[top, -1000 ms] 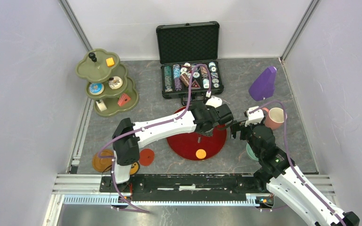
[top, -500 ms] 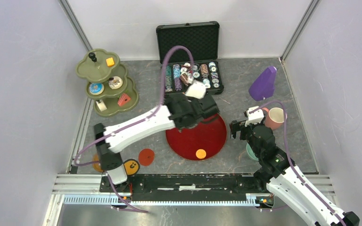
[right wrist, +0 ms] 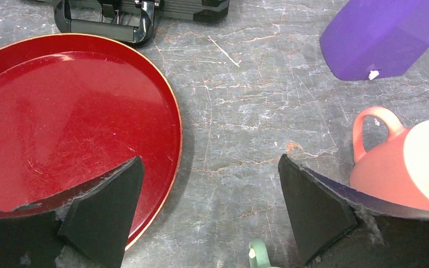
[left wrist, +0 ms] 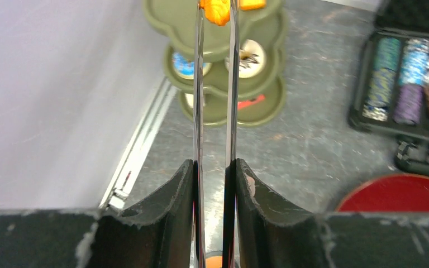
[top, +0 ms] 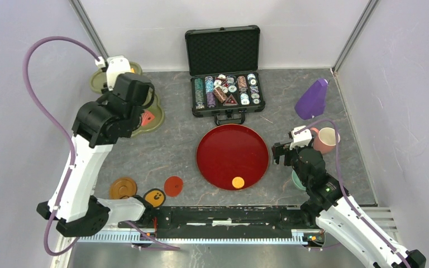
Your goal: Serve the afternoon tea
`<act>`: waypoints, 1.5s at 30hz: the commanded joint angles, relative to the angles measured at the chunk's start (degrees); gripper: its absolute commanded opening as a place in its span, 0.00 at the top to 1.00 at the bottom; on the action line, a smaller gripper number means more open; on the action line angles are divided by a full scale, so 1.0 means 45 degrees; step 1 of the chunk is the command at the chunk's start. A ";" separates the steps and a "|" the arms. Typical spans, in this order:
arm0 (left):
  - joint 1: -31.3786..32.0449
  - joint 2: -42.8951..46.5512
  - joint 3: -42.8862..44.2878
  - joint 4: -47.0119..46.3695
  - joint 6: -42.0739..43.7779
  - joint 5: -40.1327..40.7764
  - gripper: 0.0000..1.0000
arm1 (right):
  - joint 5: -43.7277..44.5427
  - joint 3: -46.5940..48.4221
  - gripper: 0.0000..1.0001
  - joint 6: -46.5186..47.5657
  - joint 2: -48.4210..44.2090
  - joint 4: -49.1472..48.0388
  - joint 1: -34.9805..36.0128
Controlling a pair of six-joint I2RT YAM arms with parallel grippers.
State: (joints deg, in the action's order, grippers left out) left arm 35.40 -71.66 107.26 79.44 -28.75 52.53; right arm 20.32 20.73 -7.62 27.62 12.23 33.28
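Observation:
My left gripper [top: 138,96] [left wrist: 215,164] hangs over the olive-green three-tier stand [top: 152,119] [left wrist: 223,51]. It is shut on thin metal tongs [left wrist: 198,95], whose tips pinch an orange biscuit [left wrist: 218,11] above the top tier. The tiers hold a blue donut [left wrist: 184,66], a white donut [left wrist: 247,54] and a red cake slice [top: 147,118]. Another orange biscuit [top: 238,182] lies on the dark-red tray [top: 229,151]. My right gripper [top: 282,153] [right wrist: 209,164] is open and empty between the tray and the pink cup [top: 327,139] [right wrist: 408,167]. The teal cup [right wrist: 257,254] shows only in part.
An open black case of poker chips [top: 226,89] stands behind the tray. A purple object [top: 311,99] lies at the back right. Three round coasters sit at the front left. Walls close in both sides.
My left arm has swung from the red tray to the back left and now hangs over the stand with the tongs. The right arm has not moved.

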 commanded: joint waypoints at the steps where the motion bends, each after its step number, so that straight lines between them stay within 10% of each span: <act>1: -0.1522 -0.0210 -0.0332 -0.1754 0.1940 -0.0246 0.73 | -0.0111 0.0002 0.02 0.0082 0.0174 -0.0590 0.0046; 14: -0.4021 -0.1144 -0.1371 -0.3335 0.2271 -0.2269 0.73 | -0.0124 0.0027 0.02 0.0096 0.0444 -0.0608 0.0047; 29: -0.4058 -0.0855 -0.0733 -0.2762 0.2359 -0.2347 0.48 | -0.0171 0.0023 0.02 0.0080 0.0395 -0.0568 0.0042; 34: -0.4058 -0.0225 0.0325 -0.2809 0.2609 -0.5881 0.49 | -0.0159 0.0013 0.02 0.0075 0.0325 -0.0596 0.0047; 38: -0.3943 0.0418 -0.0720 -0.3831 0.3535 -1.2292 0.49 | -0.0142 0.0022 0.02 0.0095 0.0453 -0.0589 0.0047; 45: 0.1536 0.0864 -0.4002 -0.3933 0.4834 -1.1745 0.48 | -0.0122 0.0029 0.02 0.0105 0.0461 -0.0550 0.0047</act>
State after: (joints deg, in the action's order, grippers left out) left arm 28.47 -66.85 95.88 63.13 -14.00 3.81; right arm 19.90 20.73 -7.46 29.71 11.64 33.28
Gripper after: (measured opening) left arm 0.509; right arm 0.978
